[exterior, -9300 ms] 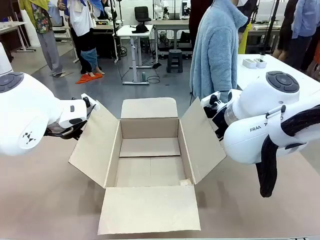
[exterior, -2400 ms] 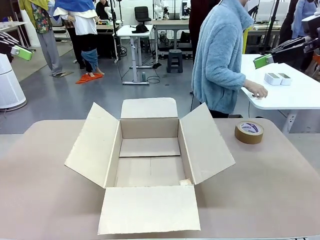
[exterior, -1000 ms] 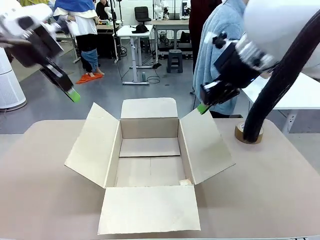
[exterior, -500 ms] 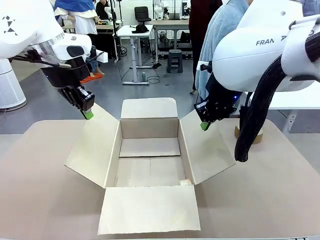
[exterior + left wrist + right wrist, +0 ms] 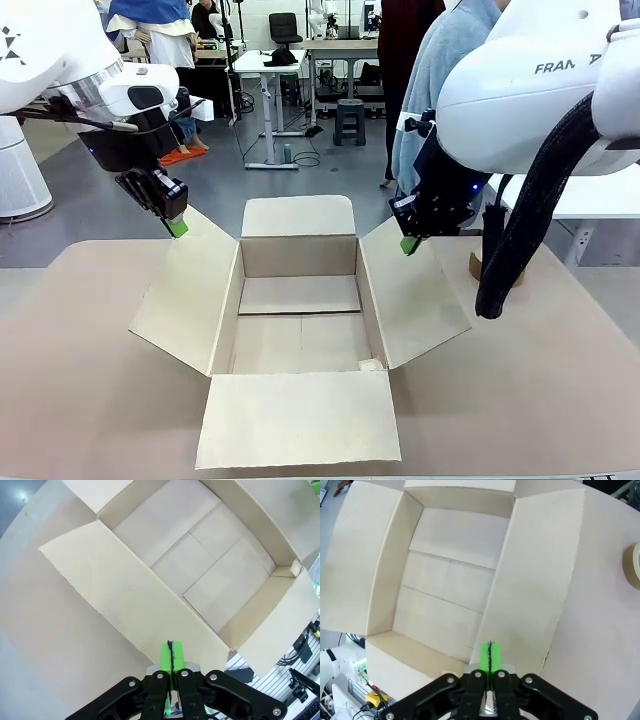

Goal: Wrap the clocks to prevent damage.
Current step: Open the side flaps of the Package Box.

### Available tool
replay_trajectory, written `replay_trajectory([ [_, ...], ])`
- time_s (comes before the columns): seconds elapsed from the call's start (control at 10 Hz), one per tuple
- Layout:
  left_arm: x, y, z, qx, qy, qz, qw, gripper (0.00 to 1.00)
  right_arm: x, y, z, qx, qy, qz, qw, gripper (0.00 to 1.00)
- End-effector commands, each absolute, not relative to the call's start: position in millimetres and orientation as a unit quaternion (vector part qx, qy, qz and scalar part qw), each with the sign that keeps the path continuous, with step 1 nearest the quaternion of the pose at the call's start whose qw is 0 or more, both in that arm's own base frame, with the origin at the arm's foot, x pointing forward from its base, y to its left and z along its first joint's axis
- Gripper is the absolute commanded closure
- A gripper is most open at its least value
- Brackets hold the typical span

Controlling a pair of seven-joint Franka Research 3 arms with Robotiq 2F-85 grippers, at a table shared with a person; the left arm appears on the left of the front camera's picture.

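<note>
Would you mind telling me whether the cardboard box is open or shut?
Open: all four flaps of the cardboard box are spread outward, baring its empty floor.

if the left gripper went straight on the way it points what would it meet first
Most likely the open box's left flap: the shut left gripper points down at it from above, though depth is unclear.

We have swung both arms down: our left gripper [image 5: 177, 228] now hangs above the left flap [image 5: 185, 295] of the box [image 5: 300, 345], our right gripper [image 5: 408, 245] above its right flap [image 5: 415, 295].
</note>
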State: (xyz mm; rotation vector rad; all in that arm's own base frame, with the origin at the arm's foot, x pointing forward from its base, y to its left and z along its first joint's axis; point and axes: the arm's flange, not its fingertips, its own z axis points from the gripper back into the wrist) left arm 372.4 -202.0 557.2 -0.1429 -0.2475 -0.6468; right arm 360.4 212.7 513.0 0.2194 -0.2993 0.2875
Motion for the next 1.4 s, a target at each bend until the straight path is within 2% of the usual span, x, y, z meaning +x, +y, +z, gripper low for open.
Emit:
replay_trajectory([
  [0.0, 371.9, -212.6, 550.3, -0.02, -0.12, -0.292, 0.949, 1.0, 353.9, 220.9, 503.2, 0.054, -0.146, 0.084, 0.984, 0.99],
  [0.3, 361.3, -250.4, 523.4, 0.087, -0.112, -0.25, 0.958, 1.0, 351.2, 242.0, 481.5, -0.026, -0.138, 0.032, 0.99, 0.99],
  [0.7, 372.3, -257.4, 483.6, 0.13, -0.082, -0.202, 0.967, 1.0, 368.7, 234.1, 458.4, -0.053, -0.135, -0.003, 0.989, 0.99],
  [1.0, 384.4, -237.9, 463.5, 0.181, -0.092, -0.144, 0.969, 1.0, 384.4, 214.4, 440.6, -0.062, -0.14, -0.031, 0.988, 0.99],
  [1.2, 393.5, -217.7, 452.8, 0.175, -0.096, -0.117, 0.973, 1.0, 388.7, 203.9, 426.2, -0.048, -0.133, -0.032, 0.989, 0.99],
  [1.3, 397.9, -207.1, 445.1, 0.146, -0.11, -0.098, 0.978, 1.0, 390.0, 199.8, 416.6, -0.034, -0.135, -0.031, 0.99, 0.99],
])
